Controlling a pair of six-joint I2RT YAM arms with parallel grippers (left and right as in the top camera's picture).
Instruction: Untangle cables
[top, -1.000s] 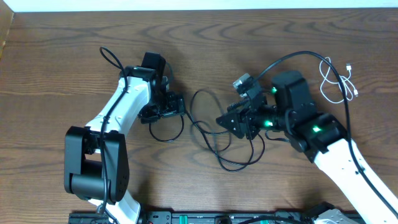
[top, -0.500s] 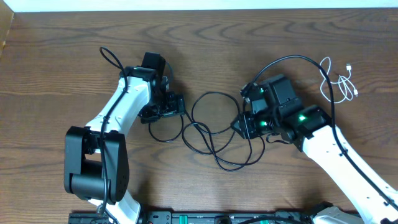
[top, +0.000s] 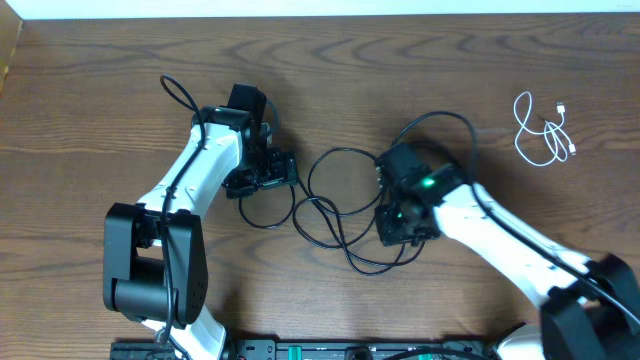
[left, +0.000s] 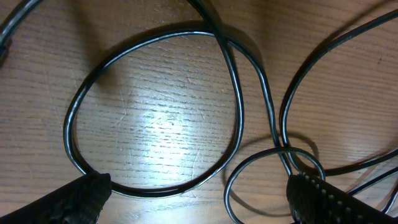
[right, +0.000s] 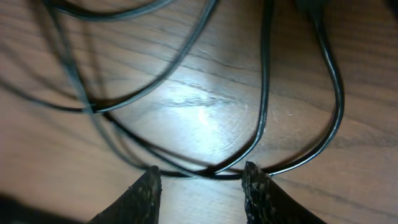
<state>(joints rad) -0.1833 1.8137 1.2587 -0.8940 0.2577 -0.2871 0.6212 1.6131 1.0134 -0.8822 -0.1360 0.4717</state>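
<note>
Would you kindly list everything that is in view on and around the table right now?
black cables: number unclear, black, tangled loops mid-table between the arms
white cable: one, white, coiled alone at the table's far right
table: one, brown wood, under everything
left arm: one, white and black, left of the tangle, jaws open over a loop
right arm: one, white and black, right of the tangle, jaws open just short of two strands

Non-task only: dark brown wood-grain tabletop (top: 90, 110) fills the overhead view, white strip (top: 300, 8) along its far edge, black rail (top: 300, 350) with fittings along the near edge, lamp glare on the wood in both wrist views.
</note>
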